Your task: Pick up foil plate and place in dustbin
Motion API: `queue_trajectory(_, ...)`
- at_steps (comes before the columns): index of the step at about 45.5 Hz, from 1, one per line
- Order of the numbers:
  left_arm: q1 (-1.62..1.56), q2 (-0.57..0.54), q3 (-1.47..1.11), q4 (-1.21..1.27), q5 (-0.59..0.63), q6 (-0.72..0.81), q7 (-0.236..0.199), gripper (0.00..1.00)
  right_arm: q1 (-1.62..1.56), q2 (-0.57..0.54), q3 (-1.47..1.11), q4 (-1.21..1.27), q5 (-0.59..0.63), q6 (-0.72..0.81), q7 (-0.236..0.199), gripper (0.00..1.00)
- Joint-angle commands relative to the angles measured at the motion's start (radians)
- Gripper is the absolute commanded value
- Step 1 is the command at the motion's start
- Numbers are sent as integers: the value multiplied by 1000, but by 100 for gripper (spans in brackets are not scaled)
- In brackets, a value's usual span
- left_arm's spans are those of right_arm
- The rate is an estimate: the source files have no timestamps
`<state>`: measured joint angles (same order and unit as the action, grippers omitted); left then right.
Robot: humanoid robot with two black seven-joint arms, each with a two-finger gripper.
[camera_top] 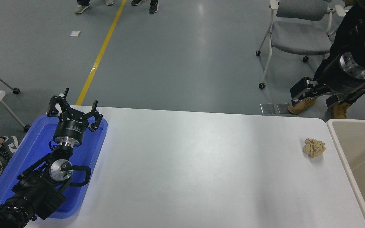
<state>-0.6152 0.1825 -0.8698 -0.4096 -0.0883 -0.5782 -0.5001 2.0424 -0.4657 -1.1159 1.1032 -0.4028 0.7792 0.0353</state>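
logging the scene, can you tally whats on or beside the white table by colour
blue: 1, the flat blue plastic tray
tan: 1, the small crumpled tan paper ball
beige: 1, the large beige plastic dustbin
silver: 0, no foil plate shows
total: 3

Tabletop (185,164): smooth white, faint sheen. Blue tray (24,164): glossy plastic. Dustbin (360,158): smooth beige plastic, matt inside. Paper ball (314,147): crumpled tan, rough. Left gripper (73,110): matt black, polished metal wrist ring. Floor (176,53): grey, glossy reflections.
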Motion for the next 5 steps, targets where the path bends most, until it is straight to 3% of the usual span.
queue_trajectory(1, 0, 0, 0, 0, 1, 1, 0, 100, 19, 7, -13, 17, 2, 6, 0, 100)
queue_trajectory(5, 0, 0, 0, 0, 1, 1, 0, 100, 19, 7, -13, 17, 4, 6, 0, 100)
